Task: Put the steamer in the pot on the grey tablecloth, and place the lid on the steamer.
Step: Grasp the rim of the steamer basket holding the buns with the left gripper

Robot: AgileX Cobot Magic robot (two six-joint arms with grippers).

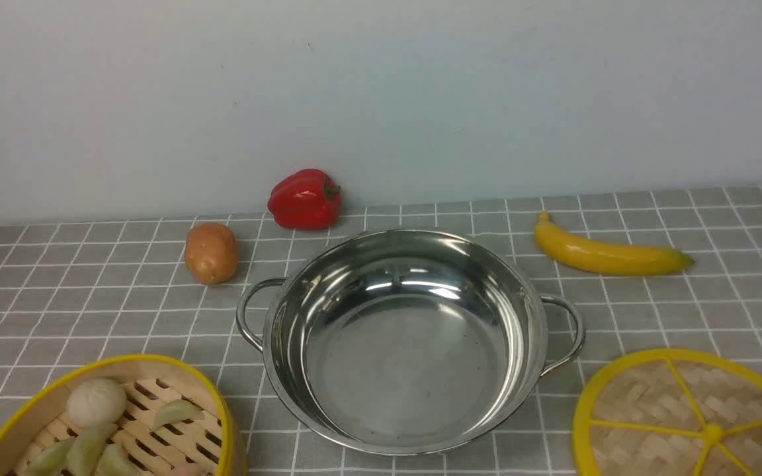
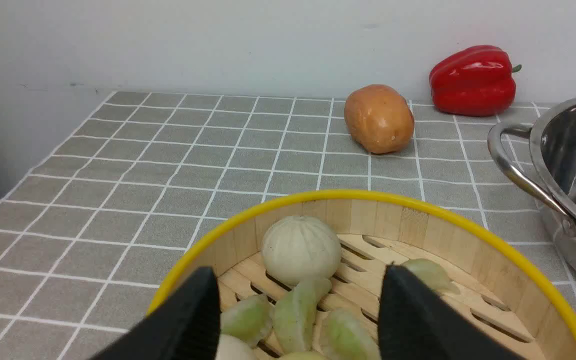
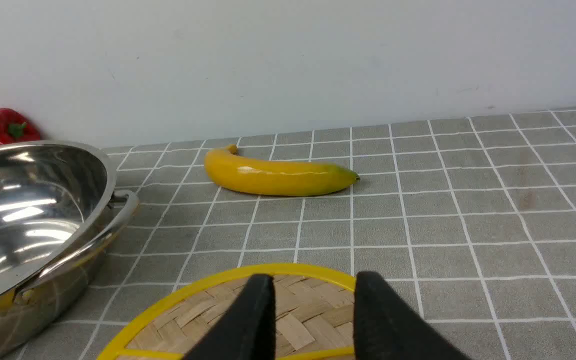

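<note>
The steamer (image 1: 131,361), a yellow-rimmed bamboo basket with a bun and pale dumplings, sits at the front left of the grey tablecloth (image 1: 90,291). The empty shiny pot (image 1: 407,370) stands in the middle. The flat woven lid (image 1: 659,403) lies at the front right. In the left wrist view my left gripper (image 2: 299,280) hangs open above the steamer (image 2: 368,196), fingers wide apart and holding nothing, with the pot (image 2: 568,150) to one side. In the right wrist view my right gripper (image 3: 313,281) is open over the lid (image 3: 193,310), beside the pot (image 3: 28,200). Neither gripper shows in the front view.
A red bell pepper (image 1: 305,198) and a potato (image 1: 211,253) lie behind the pot on the left. A banana (image 1: 609,254) lies behind it on the right. A pale wall closes off the back of the table.
</note>
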